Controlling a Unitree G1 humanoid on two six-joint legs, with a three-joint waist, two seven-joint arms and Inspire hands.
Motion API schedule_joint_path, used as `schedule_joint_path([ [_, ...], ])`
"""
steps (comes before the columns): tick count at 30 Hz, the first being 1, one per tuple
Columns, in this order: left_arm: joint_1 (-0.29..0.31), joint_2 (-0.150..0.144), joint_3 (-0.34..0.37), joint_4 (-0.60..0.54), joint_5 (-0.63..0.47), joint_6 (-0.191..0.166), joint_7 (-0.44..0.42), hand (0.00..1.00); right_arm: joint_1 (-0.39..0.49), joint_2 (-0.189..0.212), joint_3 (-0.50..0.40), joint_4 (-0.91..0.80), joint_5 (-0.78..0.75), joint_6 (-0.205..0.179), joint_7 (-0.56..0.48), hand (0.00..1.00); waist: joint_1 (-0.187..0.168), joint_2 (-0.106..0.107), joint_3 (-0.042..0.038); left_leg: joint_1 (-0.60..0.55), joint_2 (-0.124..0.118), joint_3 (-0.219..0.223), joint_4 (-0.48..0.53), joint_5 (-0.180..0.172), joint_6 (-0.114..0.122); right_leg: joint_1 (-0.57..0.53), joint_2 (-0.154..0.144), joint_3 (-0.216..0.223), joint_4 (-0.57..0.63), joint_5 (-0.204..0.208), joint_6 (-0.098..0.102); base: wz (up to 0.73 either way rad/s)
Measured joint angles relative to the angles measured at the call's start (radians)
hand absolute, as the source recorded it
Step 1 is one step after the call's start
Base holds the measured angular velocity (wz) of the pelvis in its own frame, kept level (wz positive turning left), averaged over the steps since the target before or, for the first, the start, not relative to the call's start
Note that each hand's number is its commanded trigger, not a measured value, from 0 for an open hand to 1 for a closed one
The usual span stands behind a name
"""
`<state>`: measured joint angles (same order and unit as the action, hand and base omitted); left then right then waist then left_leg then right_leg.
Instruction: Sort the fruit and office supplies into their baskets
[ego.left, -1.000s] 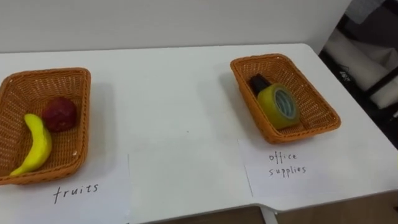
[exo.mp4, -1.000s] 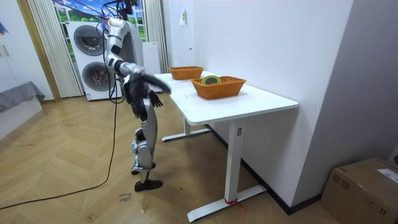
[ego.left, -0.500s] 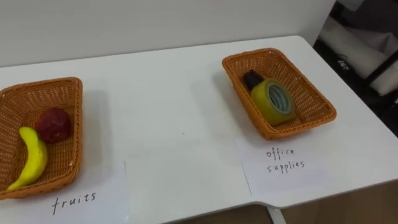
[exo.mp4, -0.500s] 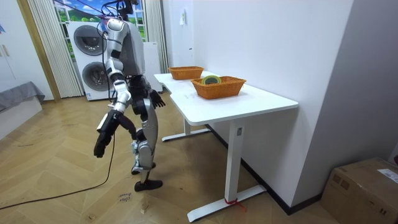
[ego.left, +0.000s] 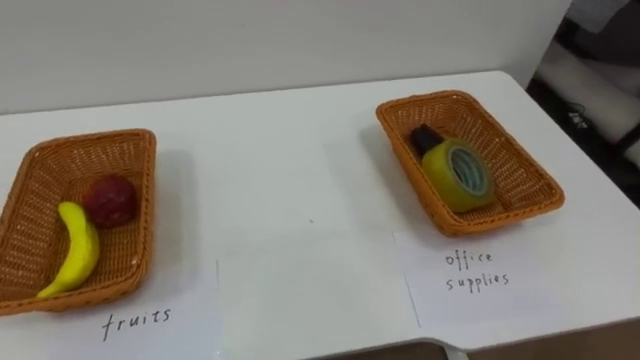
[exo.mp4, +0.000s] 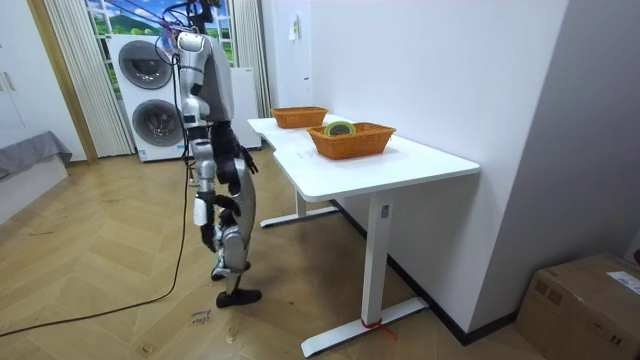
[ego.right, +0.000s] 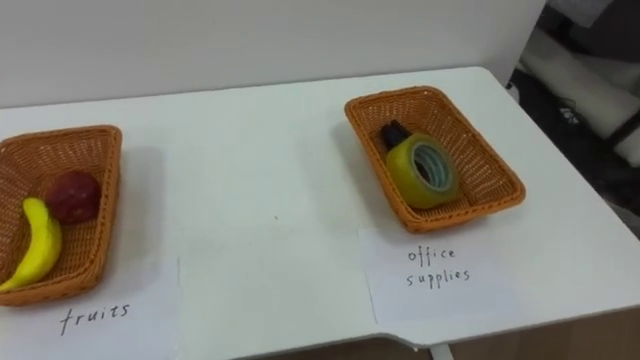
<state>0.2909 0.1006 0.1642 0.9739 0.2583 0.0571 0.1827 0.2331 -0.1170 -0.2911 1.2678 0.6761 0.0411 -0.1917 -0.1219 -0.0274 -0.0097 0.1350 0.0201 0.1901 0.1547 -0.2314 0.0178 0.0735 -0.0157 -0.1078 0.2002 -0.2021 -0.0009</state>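
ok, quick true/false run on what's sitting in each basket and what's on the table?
1. The banana and a red fruit lie in the left basket. True.
2. The tape roll sits in the right basket, next to a dark item. True.
3. The banana lies on the table between the baskets. False: it is inside the left basket.
4. Both labels sit inside the baskets. False: the fruits label and the office supplies label lie on the table in front of them.
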Motion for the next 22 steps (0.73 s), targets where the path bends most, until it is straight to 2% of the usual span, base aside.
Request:
schedule_joint_path([
  [4,0.000,0.003,-0.011,0.021,0.012,0.013,0.002,0.00,-0.031,-0.001,0.110,-0.003,-0.200,0.012,0.046,0.00,0.035,0.001,0.0025,0.004,0.001,-0.006,0.000,-0.001,-0.001,0.012,0.001,-0.008,-0.004,0.000,0.000,0.05],
  [6,-0.006,0.002,-0.019,0.039,0.019,0.025,0.008,0.00,-0.063,0.000,0.166,-0.002,-0.303,0.026,0.052,0.00,0.067,0.004,0.0050,0.008,0.002,-0.011,0.000,-0.003,-0.002,0.017,0.003,-0.009,-0.016,0.000,0.000,0.06],
  [11,0.007,-0.004,-0.068,0.069,0.020,0.031,0.012,0.00,-0.115,0.002,0.231,-0.011,-0.451,0.019,0.051,0.00,0.093,0.010,0.0125,0.015,0.002,-0.033,0.011,-0.010,-0.003,0.044,0.003,-0.027,-0.033,0.000,0.000,0.14],
  [13,0.012,-0.013,-0.071,0.070,0.021,0.036,0.014,0.00,-0.126,0.002,0.257,-0.024,-0.492,0.012,0.051,0.00,0.108,0.010,0.0128,0.014,0.002,-0.042,0.011,-0.011,-0.004,0.049,0.003,-0.032,-0.036,-0.001,0.000,0.12],
  [17,0.017,-0.015,-0.093,0.078,0.022,0.056,0.022,0.00,-0.134,0.000,0.310,-0.031,-0.500,0.001,0.053,0.00,0.111,0.012,0.0128,0.008,0.000,-0.057,0.012,-0.011,-0.005,0.059,0.001,-0.048,-0.050,-0.001,0.000,0.12],
  [22,0.010,-0.020,-0.102,0.078,0.056,0.069,0.022,0.00,-0.135,-0.005,0.322,-0.031,-0.492,0.001,0.065,0.00,0.126,0.012,0.0140,-0.005,-0.002,-0.066,0.014,-0.011,-0.005,0.055,-0.004,-0.061,-0.051,-0.003,0.000,0.06],
])
